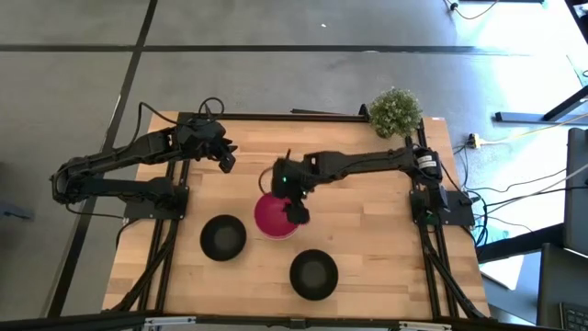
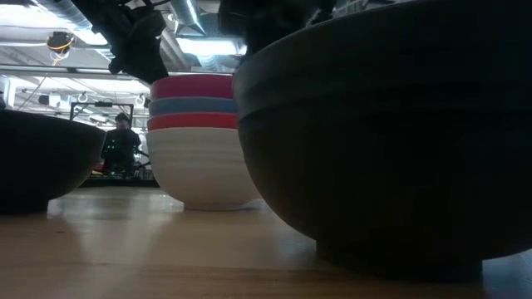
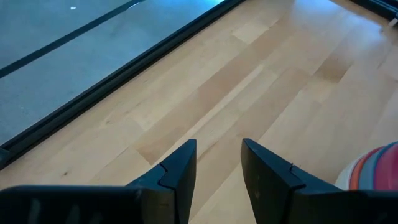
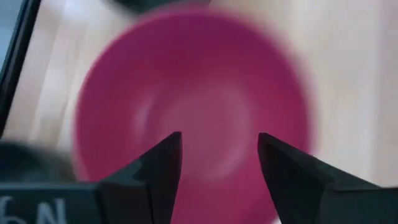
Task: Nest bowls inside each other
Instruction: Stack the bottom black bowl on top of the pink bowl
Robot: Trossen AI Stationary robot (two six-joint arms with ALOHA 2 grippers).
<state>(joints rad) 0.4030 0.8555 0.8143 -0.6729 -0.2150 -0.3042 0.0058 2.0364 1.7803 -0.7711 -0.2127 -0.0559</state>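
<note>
Low view: apparently four nested bowls (image 2: 195, 141)

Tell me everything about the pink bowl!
The pink bowl is round, smooth and plastic-looking, magenta inside. It sits upright on top of a stack, nested in a blue bowl, then red, then white at the bottom, mid-table. The right claw hangs open just above its hollow; nothing grips it.

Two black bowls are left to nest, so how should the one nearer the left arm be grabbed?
Take the black bowl by its rim, coming straight down with one finger inside and one outside. It sits upright, mouth open, with its rim bare and apart from the stack. The left gripper, empty and open, seems the likelier one to take it.
</note>
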